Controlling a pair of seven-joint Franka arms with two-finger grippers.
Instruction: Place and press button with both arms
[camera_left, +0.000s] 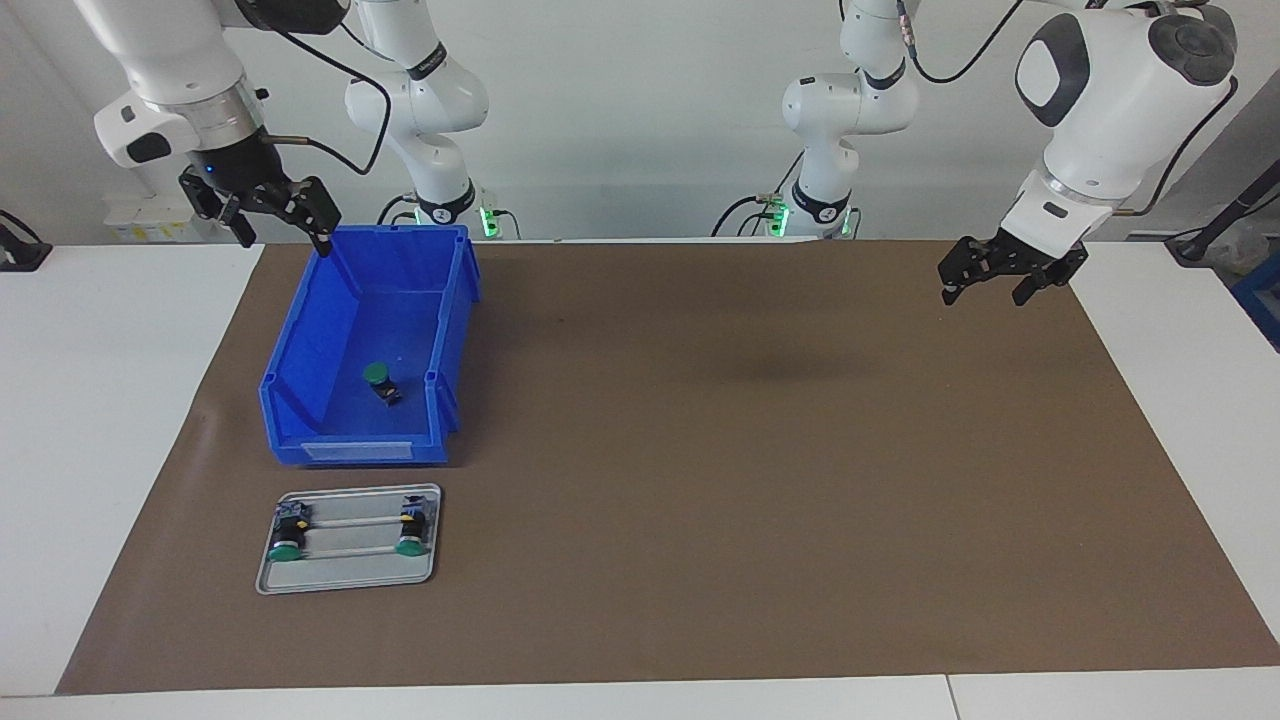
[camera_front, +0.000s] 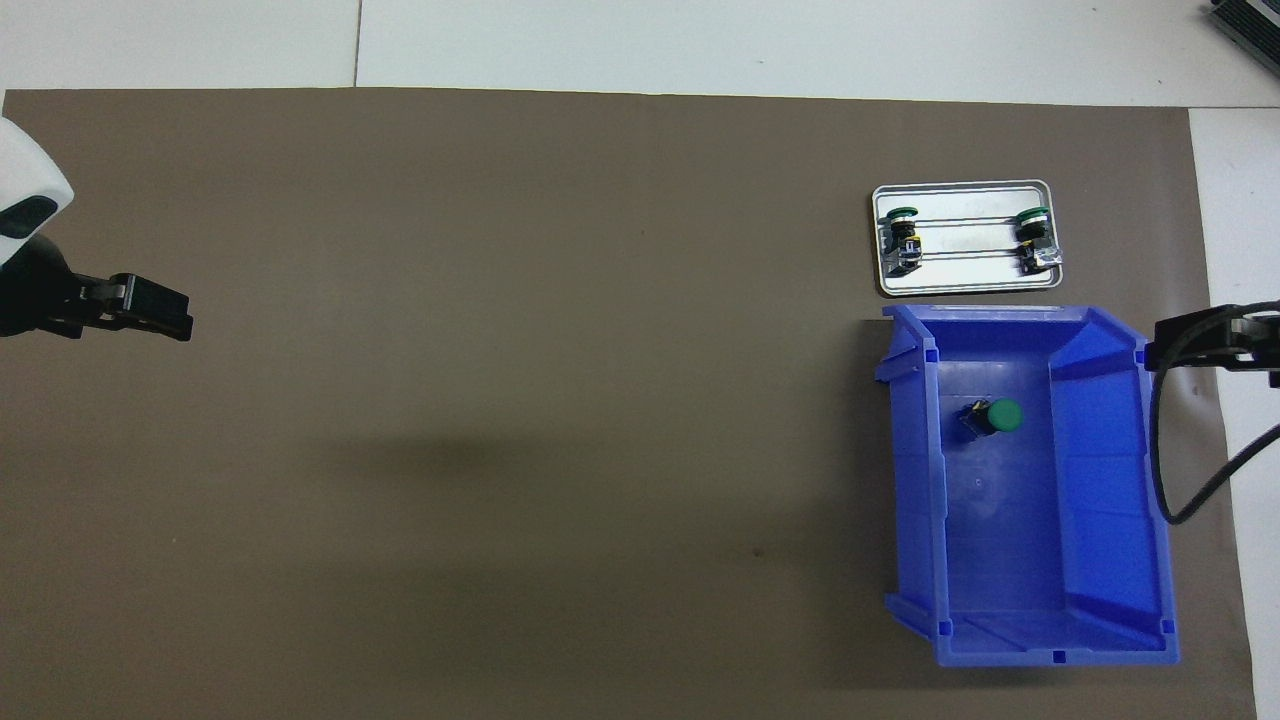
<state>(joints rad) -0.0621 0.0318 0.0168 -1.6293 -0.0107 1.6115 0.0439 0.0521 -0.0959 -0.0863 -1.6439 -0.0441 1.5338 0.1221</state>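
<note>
My right pincer (camera_left: 268, 212) hangs wide open and empty over the blue bin's (camera_left: 310, 350) end nearest the metal tray. The button (camera_left: 379, 380) stands upright inside that bin. My left pincer (camera_left: 1005, 275), also wide open, waits over the brown mat (camera_left: 750, 450) at its arm's end of the worktop.

A wide stretch of the brown mat (camera_left: 760, 480) lies bare toward the left arm's end; at the right arm's end the tall walls of a blue bin (camera_left: 455, 330) fence in one button (camera_left: 380, 380); just beside it a metal tray (camera_left: 345, 580) lies low, open from above.
</note>
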